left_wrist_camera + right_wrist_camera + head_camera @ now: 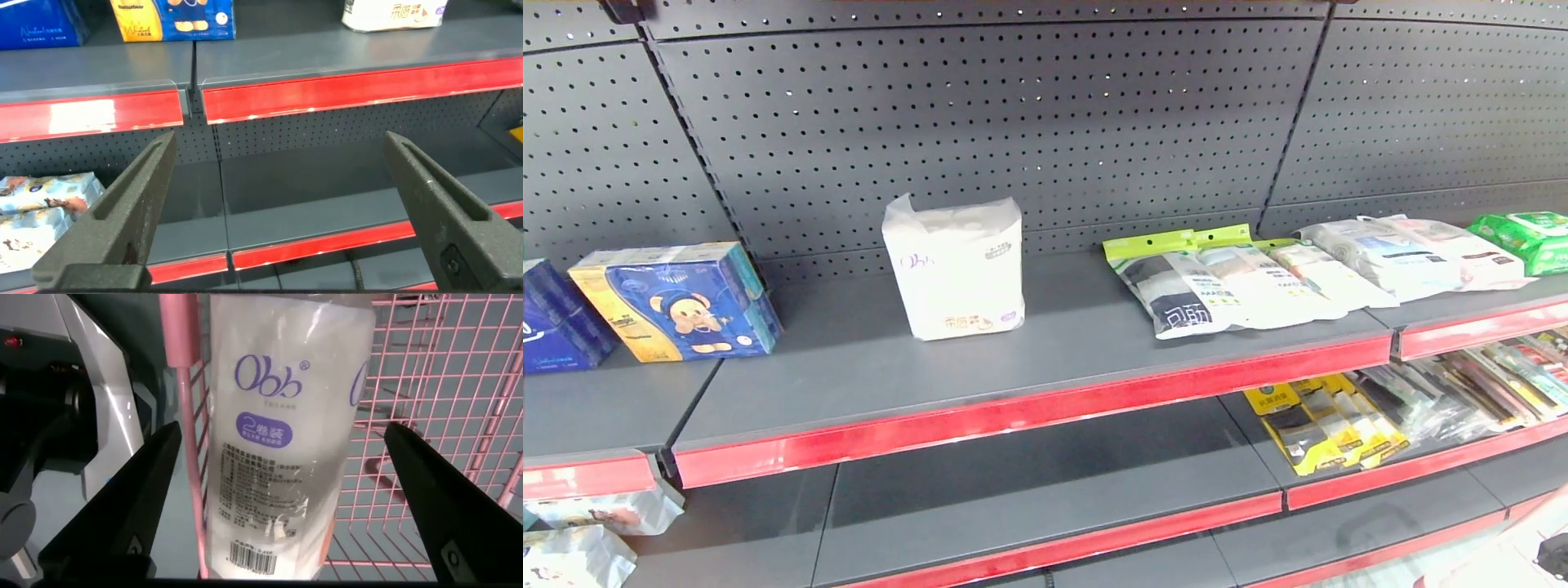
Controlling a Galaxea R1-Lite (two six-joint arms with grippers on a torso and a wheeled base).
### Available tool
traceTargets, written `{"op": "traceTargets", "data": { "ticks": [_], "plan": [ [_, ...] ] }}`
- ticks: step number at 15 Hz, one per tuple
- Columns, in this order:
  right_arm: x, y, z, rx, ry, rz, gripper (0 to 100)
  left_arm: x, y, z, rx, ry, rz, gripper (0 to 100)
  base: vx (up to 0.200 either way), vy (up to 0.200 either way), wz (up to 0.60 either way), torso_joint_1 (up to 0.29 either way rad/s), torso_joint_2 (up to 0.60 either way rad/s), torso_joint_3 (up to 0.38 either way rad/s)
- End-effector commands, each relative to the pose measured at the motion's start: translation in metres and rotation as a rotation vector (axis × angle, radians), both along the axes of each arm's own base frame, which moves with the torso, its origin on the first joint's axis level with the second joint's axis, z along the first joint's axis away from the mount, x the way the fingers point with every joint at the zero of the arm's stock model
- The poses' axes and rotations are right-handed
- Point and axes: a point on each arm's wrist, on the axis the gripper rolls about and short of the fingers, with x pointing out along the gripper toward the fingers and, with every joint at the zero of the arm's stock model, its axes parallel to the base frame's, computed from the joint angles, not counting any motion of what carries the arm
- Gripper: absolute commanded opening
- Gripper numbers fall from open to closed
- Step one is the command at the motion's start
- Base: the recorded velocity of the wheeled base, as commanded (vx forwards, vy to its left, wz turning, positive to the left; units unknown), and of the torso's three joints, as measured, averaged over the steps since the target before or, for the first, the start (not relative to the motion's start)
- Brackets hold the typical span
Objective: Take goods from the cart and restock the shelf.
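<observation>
The right gripper (282,429) is gaping empty before a white, purple-printed paper-roll pack (282,474) in the pink cart (458,392). The left gripper (279,139) is gaping empty too.

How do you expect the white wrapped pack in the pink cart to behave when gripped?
The white wrapped pack probably yields softly, and its glossy film looks slippery. Its tall, narrow shape may tip against the pink cart.

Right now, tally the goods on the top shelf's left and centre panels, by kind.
Tissue multipacks: 2
White roll pack: 1
Green-topped flat bags: 3
Total: 6
</observation>
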Motion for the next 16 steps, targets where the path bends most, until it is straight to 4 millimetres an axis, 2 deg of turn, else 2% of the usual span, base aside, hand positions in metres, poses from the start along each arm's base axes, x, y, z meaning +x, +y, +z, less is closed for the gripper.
{"op": "traceTargets", "data": {
  "ticks": [1, 5, 9, 16],
  "plan": [
    [0.004, -0.007, -0.006, -0.008, 0.020, 0.005, 100, 0.000, 0.000, 0.000, 0.000, 0.001, 0.001, 100, 0.000, 0.000, 0.00, 0.000, 0.00, 0.000],
    [0.007, -0.011, -0.015, -0.023, 0.022, 0.054, 100, 0.000, 0.000, 0.000, 0.000, 0.001, 0.001, 100, 0.000, 0.000, 0.00, 0.000, 0.00, 0.000],
    [0.003, -0.004, -0.020, 0.014, 0.007, 0.082, 100, 0.000, 0.000, 0.000, 0.000, 0.001, 0.001, 100, 0.000, 0.000, 0.00, 0.000, 0.00, 0.000],
    [0.017, -0.024, -0.039, -0.001, -0.040, 0.091, 100, 0.000, 0.000, 0.000, 0.000, 0.001, 0.001, 100, 0.000, 0.000, 0.00, 0.000, 0.00, 0.000]
  ]
}}
